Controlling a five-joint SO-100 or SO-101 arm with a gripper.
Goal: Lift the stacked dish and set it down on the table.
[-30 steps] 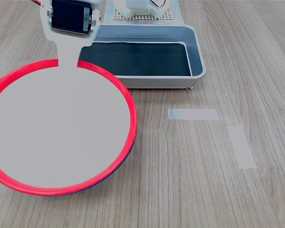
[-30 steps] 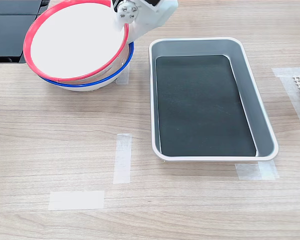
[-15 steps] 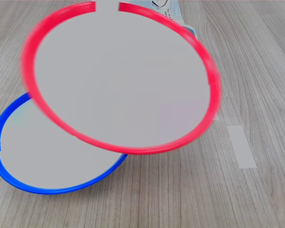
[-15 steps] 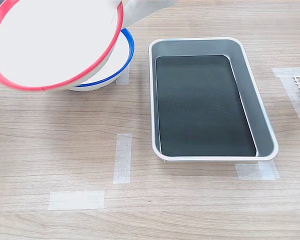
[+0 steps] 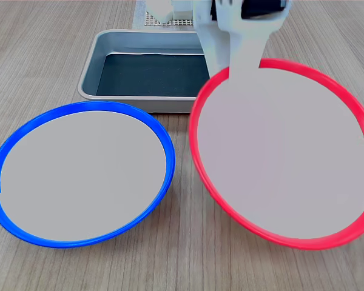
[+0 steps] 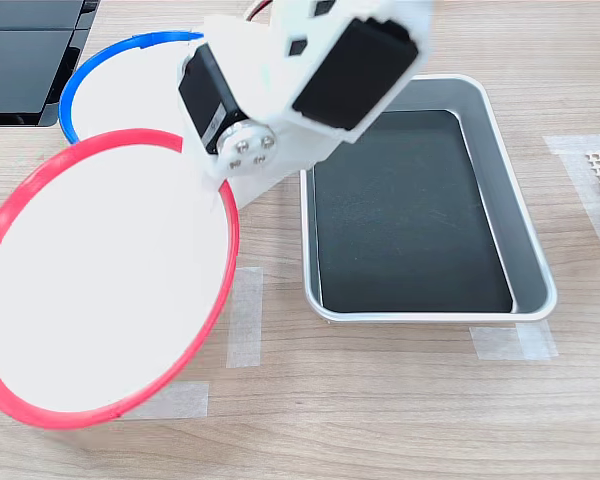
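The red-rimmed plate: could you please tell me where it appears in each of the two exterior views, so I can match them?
First exterior view: the red-rimmed plate fills the right half, beside the blue-rimmed plate, with the gripper at its upper rim.
Second exterior view: the same plate fills the lower left, partly covering two tape strips.
Shared landmark: the metal tray, top centre in the first exterior view, right of centre in the second.

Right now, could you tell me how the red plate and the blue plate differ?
The red plate has a red rim; the blue plate a blue one. The gripper clamps the red plate's edge, while the blue plate sits free on the table. In the second exterior view, the red plate hides tape strips. Both look round, shallow, pale-centred and similar in size.
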